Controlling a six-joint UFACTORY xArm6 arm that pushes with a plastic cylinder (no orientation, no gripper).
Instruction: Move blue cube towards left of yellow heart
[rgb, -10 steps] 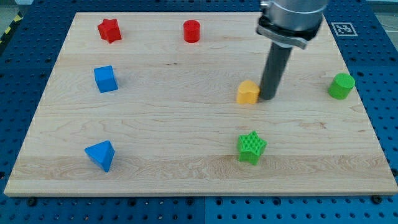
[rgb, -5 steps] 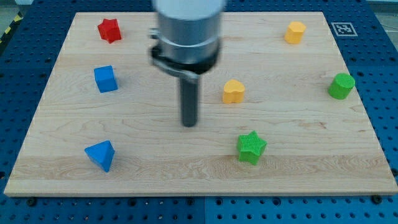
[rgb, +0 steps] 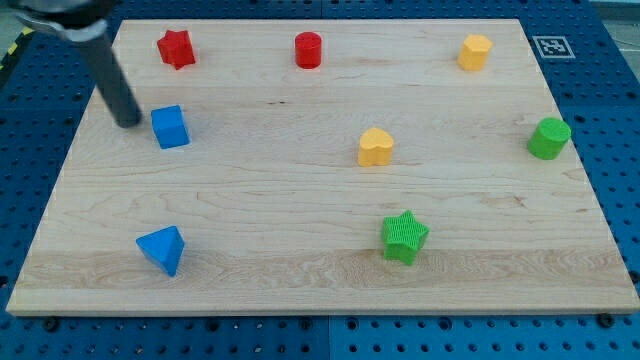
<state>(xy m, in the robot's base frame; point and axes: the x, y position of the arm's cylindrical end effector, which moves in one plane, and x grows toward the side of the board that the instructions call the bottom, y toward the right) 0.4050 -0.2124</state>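
We find no words, brands or numbers to read here, only a black-and-white square code marker (rgb: 552, 46) on the blue pegboard (rgb: 600, 110) at the view's top right.

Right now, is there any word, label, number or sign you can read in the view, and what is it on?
No readable words or numbers.
Square black-and-white marker: a coded pattern with no letters, on the blue base beyond the wooden board, at the view's top right.
Coloured blocks: no print.
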